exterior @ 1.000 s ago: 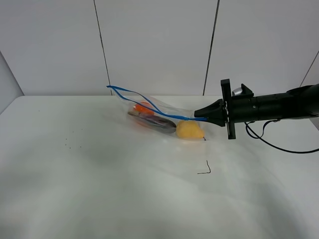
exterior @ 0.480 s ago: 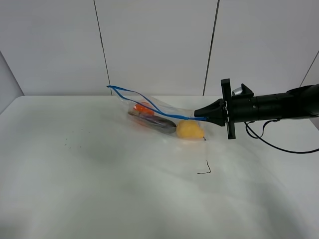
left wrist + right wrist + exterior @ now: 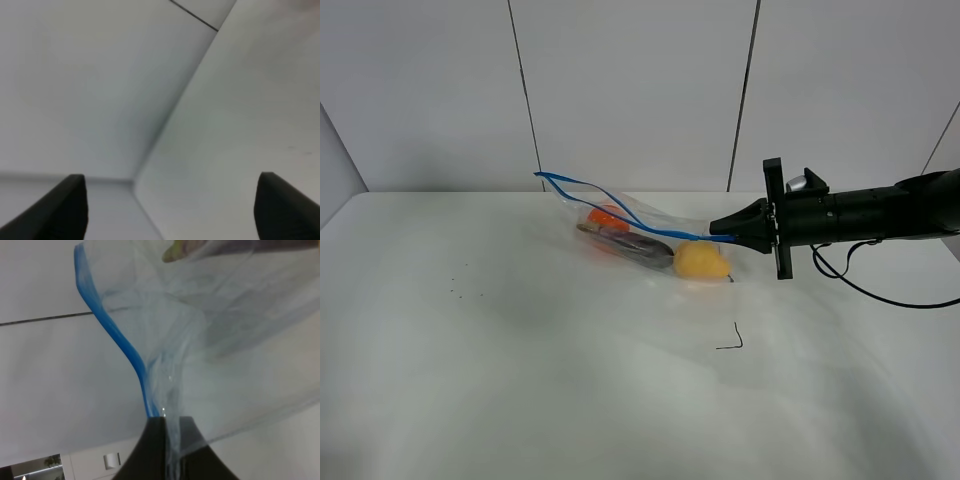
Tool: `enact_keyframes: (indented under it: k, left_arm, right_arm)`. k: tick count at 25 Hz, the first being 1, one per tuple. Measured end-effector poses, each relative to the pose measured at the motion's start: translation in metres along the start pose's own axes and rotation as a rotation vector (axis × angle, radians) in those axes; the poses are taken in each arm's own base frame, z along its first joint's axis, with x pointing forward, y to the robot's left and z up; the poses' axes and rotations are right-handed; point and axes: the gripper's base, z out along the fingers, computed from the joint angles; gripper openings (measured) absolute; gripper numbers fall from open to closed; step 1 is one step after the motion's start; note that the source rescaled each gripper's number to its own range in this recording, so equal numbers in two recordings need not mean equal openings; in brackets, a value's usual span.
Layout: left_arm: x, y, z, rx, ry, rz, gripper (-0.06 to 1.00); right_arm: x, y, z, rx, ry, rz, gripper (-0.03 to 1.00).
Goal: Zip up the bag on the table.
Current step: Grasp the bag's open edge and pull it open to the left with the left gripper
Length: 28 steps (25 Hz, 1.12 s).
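A: So, where's the bag [image 3: 632, 226]?
B: Far middle of the table [image 3: 520, 380]. Right gripper [image 3: 718, 229] is clamped on the right end of the zip strip [image 3: 126, 349], which is raised.
A: Left gripper [image 3: 172, 205]?
B: Fingers spread wide, nothing between them.

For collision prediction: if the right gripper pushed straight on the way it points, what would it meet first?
The right gripper meets the clear zip bag pinched in its jaws; next, probably the yellow pear inside, though depth is unclear.
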Motion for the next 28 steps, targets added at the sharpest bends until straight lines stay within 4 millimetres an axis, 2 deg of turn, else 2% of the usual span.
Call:
enact_keyframes:
  k: [4, 10, 14, 19, 23, 28]
  left_arm:
    - [-0.017, -0.007, 0.021, 0.056, -0.117, -0.02, 0.93]
    - [-0.07, -0.03, 0.028, 0.121, -0.352, -0.017, 0.92]
    - [-0.104, -0.058, 0.041, 0.164, -0.457, 0.028, 0.92]
    - [-0.145, -0.107, 0.065, 0.245, -0.539, 0.087, 0.92]
    - [-0.175, -0.138, 0.084, 0.212, -0.593, 0.103, 0.92]
    - [-0.197, -0.175, 0.11, 0.184, -0.615, 0.116, 0.92]
  right_arm:
    - [0.0, 0.0, 0.0, 0.0, 0.0, 0.0, 0.0]
    - [0.0, 0.0, 0.0, 0.0, 0.0, 0.0, 0.0]
    - [0.0, 0.0, 0.0, 0.0, 0.0, 0.0, 0.0]
    - [0.0, 0.0, 0.0, 0.0, 0.0, 0.0, 0.0]
    - [0.0, 0.0, 0.0, 0.0, 0.0, 0.0, 0.0]
    - [0.0, 0.0, 0.0, 0.0, 0.0, 0.0, 0.0]
